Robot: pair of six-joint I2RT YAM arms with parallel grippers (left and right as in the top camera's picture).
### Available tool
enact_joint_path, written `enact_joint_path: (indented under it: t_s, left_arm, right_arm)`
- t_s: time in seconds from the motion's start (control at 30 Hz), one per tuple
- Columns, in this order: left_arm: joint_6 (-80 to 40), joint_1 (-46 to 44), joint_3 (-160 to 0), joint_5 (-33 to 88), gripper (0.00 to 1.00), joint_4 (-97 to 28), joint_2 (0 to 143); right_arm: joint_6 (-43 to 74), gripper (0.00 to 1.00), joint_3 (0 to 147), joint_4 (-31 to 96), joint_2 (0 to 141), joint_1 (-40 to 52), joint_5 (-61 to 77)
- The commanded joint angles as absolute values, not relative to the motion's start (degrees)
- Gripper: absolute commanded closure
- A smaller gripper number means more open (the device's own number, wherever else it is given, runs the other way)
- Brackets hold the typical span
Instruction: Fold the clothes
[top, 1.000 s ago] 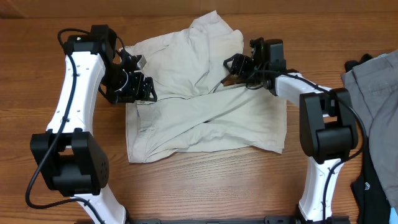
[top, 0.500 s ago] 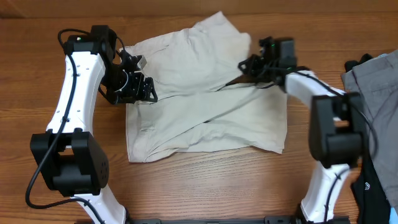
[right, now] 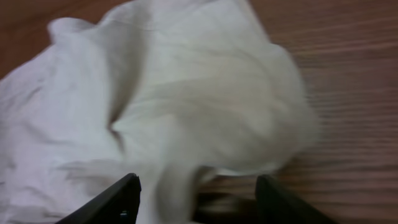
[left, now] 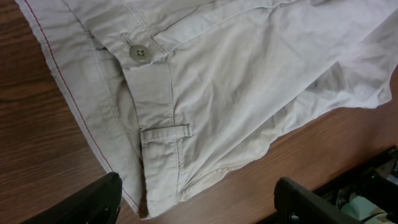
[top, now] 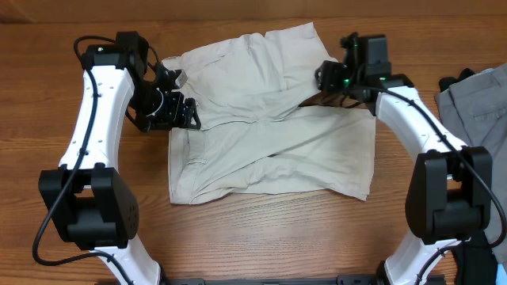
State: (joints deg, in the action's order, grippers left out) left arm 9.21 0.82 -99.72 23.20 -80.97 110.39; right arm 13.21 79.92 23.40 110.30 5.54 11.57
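The beige shorts [top: 269, 134] lie spread on the wooden table, waistband to the left and two legs to the right, the upper leg spread apart from the lower. My left gripper [top: 181, 117] is open at the waistband edge. In the left wrist view the waistband button [left: 140, 53] and a belt loop show, and the waistband corner of the shorts [left: 236, 74] lies between the spread fingers [left: 199, 202]. My right gripper [top: 326, 77] is open at the hem of the upper leg. In the blurred right wrist view the shorts [right: 186, 93] bunch between its fingers [right: 196, 199].
A grey garment [top: 479, 103] lies at the right edge of the table, close to my right arm. Bare wood shows in front of the shorts [top: 261, 229] and at the far left.
My right gripper moved right and slightly back, and the upper leg spread out to the right with it. The whole shorts shifted a little right. My left arm stayed put.
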Motion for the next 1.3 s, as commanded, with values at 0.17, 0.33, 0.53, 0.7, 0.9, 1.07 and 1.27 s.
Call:
enact_joint_path:
  t_s: [0.17, 0.33, 0.53, 0.7, 0.9, 1.07, 1.27]
  left_arm:
    - [10.09, 0.23, -99.37, 24.08, 0.19, -80.9, 110.5]
    - [10.09, 0.05, -99.37, 24.05, 0.18, -80.47, 110.5]
    - [10.11, -0.43, -99.37, 24.05, 0.18, -80.27, 110.5]
    - [10.09, -0.47, -99.37, 24.1, 0.18, -80.27, 110.5]
    - [10.11, -0.47, -99.37, 24.08, 0.18, -80.29, 110.5]
    - [10.11, -0.47, -99.37, 24.08, 0.18, -80.25, 110.5]
    - [10.11, -0.47, -99.37, 24.08, 0.18, -80.86, 110.5]
  right_arm:
    - [18.83, 0.5, 79.88, 24.18, 113.67, -3.51, 24.03]
    - [28.53, 0.3, 79.88, 21.8, 119.85, -4.73, 39.4]
    - [40.07, 0.12, 79.88, 9.8, 122.72, -2.59, 50.52]
    - [51.77, 0.04, 79.88, 7.53, 122.72, -0.99, 46.39]
    - [52.25, 0.06, 79.85, 9.37, 122.83, -0.69, 38.61]
    - [49.47, 0.16, 79.85, 8.56, 123.61, -0.69, 35.35]
    - [39.44, 0.58, 79.88, 3.97, 123.79, -1.23, 31.46]
